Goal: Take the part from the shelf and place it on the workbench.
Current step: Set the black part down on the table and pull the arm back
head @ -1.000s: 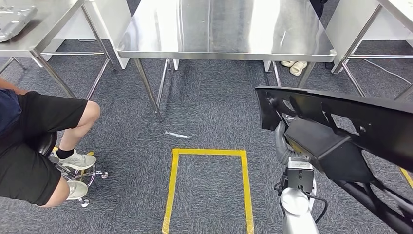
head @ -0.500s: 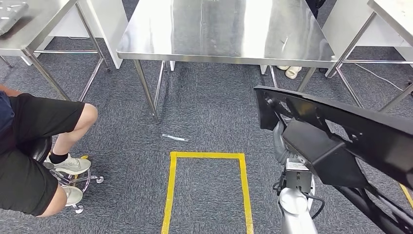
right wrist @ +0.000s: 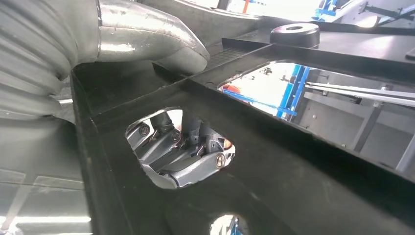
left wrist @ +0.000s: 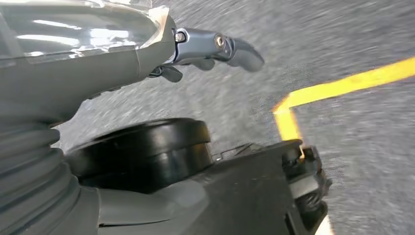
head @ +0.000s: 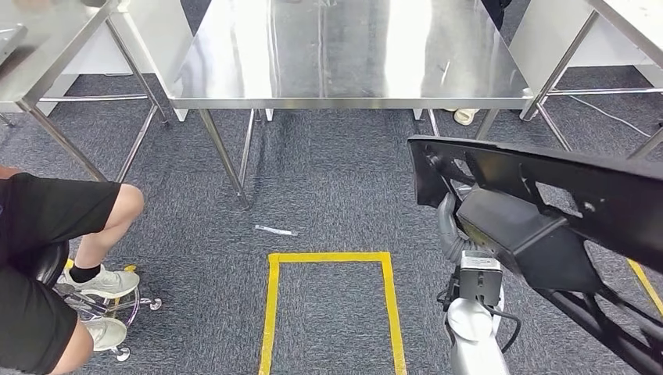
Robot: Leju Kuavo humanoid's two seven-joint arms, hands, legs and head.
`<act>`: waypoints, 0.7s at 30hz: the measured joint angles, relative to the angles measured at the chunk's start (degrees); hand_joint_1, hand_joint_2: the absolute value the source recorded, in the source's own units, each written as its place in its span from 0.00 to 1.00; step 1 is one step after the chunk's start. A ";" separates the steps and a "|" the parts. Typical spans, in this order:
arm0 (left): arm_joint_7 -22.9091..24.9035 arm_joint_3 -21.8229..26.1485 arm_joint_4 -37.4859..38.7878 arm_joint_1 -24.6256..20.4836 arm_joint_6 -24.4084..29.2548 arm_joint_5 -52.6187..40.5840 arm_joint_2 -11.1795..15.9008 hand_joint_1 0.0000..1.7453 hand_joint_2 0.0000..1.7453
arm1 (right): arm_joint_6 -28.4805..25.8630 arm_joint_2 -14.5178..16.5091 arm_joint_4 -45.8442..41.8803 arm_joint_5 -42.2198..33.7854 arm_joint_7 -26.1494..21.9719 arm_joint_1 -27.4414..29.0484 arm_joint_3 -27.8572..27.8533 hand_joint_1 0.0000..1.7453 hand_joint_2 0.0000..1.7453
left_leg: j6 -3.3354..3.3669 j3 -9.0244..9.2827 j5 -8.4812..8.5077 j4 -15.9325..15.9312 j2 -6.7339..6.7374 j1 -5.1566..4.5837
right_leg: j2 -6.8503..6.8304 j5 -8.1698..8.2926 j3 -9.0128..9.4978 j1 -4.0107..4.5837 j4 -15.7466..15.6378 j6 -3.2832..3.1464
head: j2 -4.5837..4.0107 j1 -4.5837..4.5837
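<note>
One big black part (head: 547, 195) was in the right hand (right wrist: 181, 147), out in front of the robot on the right, high over the carpet. Its fingers (right wrist: 195, 169) were behind the part, seen through a hole in it, and gripped it, likely so the flat piece could not slip. The left hand (left wrist: 215, 46) hung low by the yellow tape (head: 328, 258), holding nothing, fingers loose. The shiny bench (head: 344, 55) stood far ahead, still bare. The part was long and flat, with holes cut in it and a boxy lump underneath.
</note>
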 joint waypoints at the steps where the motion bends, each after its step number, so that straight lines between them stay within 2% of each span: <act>1: -0.05 -0.01 0.00 -0.01 -0.20 0.00 0.00 0.00 1.00 | -0.02 -0.01 0.06 -0.07 -0.10 0.03 0.00 1.00 1.00 | -0.02 0.24 1.76 -1.84 0.01 0.07 | 0.12 -0.35 0.49 -0.02 0.00 0.12 | 0.01 0.00; 3: 0.12 -0.01 0.02 -0.02 -0.45 0.00 0.01 0.00 1.00 | -0.13 -0.01 0.12 -0.30 -0.34 0.06 0.00 1.00 1.00 | 0.16 2.93 6.69 -9.11 -0.02 0.25 | 0.35 -1.11 1.58 -0.07 -0.04 0.49 | 0.00 0.02; 4: 0.23 -0.02 0.04 -0.02 -0.48 -0.01 0.01 0.00 1.00 | -0.22 -0.01 0.13 -0.41 -0.45 0.05 0.00 1.00 1.00 | 0.38 4.14 7.79 -12.27 -0.05 0.19 | 0.43 -1.39 1.98 0.01 -0.06 0.71 | 0.00 0.05; 6: 0.36 -0.03 0.05 -0.02 -0.44 0.02 0.01 0.00 1.00 | -0.40 0.00 0.14 -0.53 -0.64 0.14 0.01 1.00 1.00 | 1.32 5.24 7.89 -14.82 -0.14 -0.10 | 0.48 -1.74 2.23 0.23 -0.04 1.34 | 0.00 0.07; 8: 0.41 -0.03 0.05 -0.01 -0.38 0.04 -0.04 0.00 1.00 | -0.52 -0.01 0.14 -0.55 -0.79 0.38 0.01 1.00 1.00 | 2.35 5.75 8.07 -15.13 -0.15 -0.16 | 0.48 -1.89 2.31 0.40 0.26 1.96 | 0.01 0.06; 10: 0.41 -0.03 0.06 0.00 -0.34 0.04 -0.11 0.00 1.00 | -0.63 -0.03 0.13 -0.56 -0.93 0.48 0.00 1.00 1.00 | 2.94 6.76 8.34 -15.54 -0.12 0.08 | 0.40 -2.47 1.64 0.41 2.15 2.32 | 0.01 0.16; 11: 0.41 -0.04 0.06 0.00 -0.32 0.04 -0.15 0.00 1.00 | -0.69 -0.04 0.13 -0.60 -0.99 0.41 0.00 1.00 1.00 | 3.19 7.25 8.25 -15.71 -0.11 0.20 | 0.36 -3.21 0.26 0.41 4.54 2.41 | 0.01 0.24; 14: 0.44 -0.04 0.07 0.04 -0.07 0.21 -0.15 0.00 1.00 | -0.85 -0.09 0.23 -0.89 -1.14 0.55 0.02 1.00 1.00 | 3.74 7.70 7.63 -15.76 -0.14 0.13 | 0.30 -6.45 -6.84 0.34 15.26 2.39 | 0.00 0.35; 15: 0.45 -0.03 0.07 0.04 0.05 0.34 -0.15 0.00 1.00 | -0.90 -0.12 0.31 -1.00 -1.19 0.67 0.03 1.00 1.00 | 3.78 7.92 7.36 -15.76 -0.23 0.10 | 0.30 -6.67 -8.43 0.34 16.84 2.55 | 0.01 0.34; 16: 0.47 -0.03 0.07 0.05 0.15 0.46 -0.15 0.00 1.00 | -0.95 -0.16 0.38 -1.11 -1.23 0.73 0.05 1.00 1.00 | 3.75 8.31 7.04 -15.76 -0.33 0.08 | 0.28 -5.74 -8.77 0.34 15.97 2.91 | 0.01 0.36; 17: 0.48 -0.03 0.07 0.05 0.26 0.55 -0.15 0.00 1.00 | -0.99 -0.20 0.43 -1.21 -1.27 0.71 0.06 1.00 1.00 | 3.66 8.83 6.67 -15.76 -0.41 0.07 | 0.25 -3.84 -7.97 0.34 12.94 3.36 | 0.01 0.36; 18: 0.49 -0.03 0.06 0.05 0.32 0.60 -0.16 0.00 1.00 | -1.03 -0.26 0.45 -1.36 -1.31 0.68 0.07 1.00 1.00 | 3.52 9.41 6.23 -15.77 -0.47 0.07 | 0.14 -1.34 -6.41 0.35 8.48 3.75 | 0.01 0.37; 19: 0.49 -0.04 0.05 0.05 0.39 0.62 -0.17 0.00 1.00 | -1.08 -0.33 0.48 -1.53 -1.36 0.64 0.07 1.00 1.00 | 3.30 9.96 5.79 -15.79 -0.50 0.01 | -0.02 0.46 -4.99 0.46 4.58 3.71 | 0.00 0.33; 20: 0.50 -0.04 0.05 0.05 0.47 0.64 -0.19 0.00 1.00 | -1.14 -0.40 0.51 -1.72 -1.41 0.58 0.07 1.00 1.00 | 3.02 10.32 5.40 -15.85 -0.50 -0.06 | -0.18 1.41 -3.94 0.64 1.88 3.25 | 0.00 0.32; 21: 0.51 -0.04 0.04 0.05 0.51 0.66 -0.19 0.00 1.00 | -1.19 -0.46 0.55 -1.91 -1.47 0.57 0.07 1.00 1.00 | 2.69 10.51 5.05 -15.97 -0.47 -0.13 | -0.29 1.88 -3.33 0.84 0.53 2.65 | 0.01 0.25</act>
